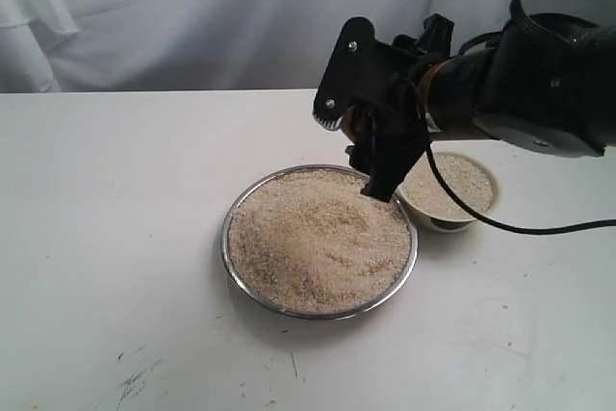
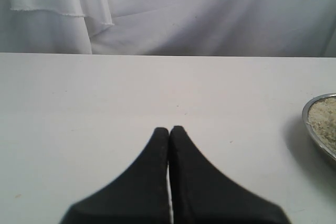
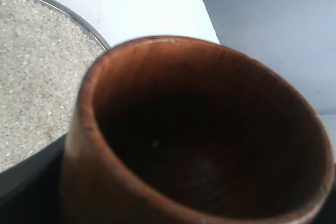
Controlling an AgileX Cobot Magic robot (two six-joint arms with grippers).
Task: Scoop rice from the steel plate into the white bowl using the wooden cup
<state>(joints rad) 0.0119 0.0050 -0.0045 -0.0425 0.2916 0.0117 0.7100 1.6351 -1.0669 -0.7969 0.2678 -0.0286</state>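
Observation:
The steel plate (image 1: 227, 238) sits mid-table, heaped with rice (image 1: 308, 238). Behind its right side stands the white bowl (image 1: 464, 222), holding some rice too. My right gripper (image 1: 356, 153) hangs over the plate's far right edge, both fingers well above the rice, and is shut on the wooden cup (image 3: 210, 77). The cup is tipped with its mouth toward the wrist camera, and its dark inside is nearly bare. In the right wrist view the plate's rim (image 3: 79, 19) and rice (image 3: 37, 77) lie just beyond the cup. My left gripper (image 2: 169, 129) is shut with nothing in it, over bare table left of the plate (image 2: 315, 103).
A white cloth backdrop (image 1: 192, 16) hangs behind the table's far edge. A black cable (image 1: 472, 209) from the right arm droops across the bowl. Dark scuff marks (image 1: 135, 377) mark the white table (image 1: 96, 238) near the front.

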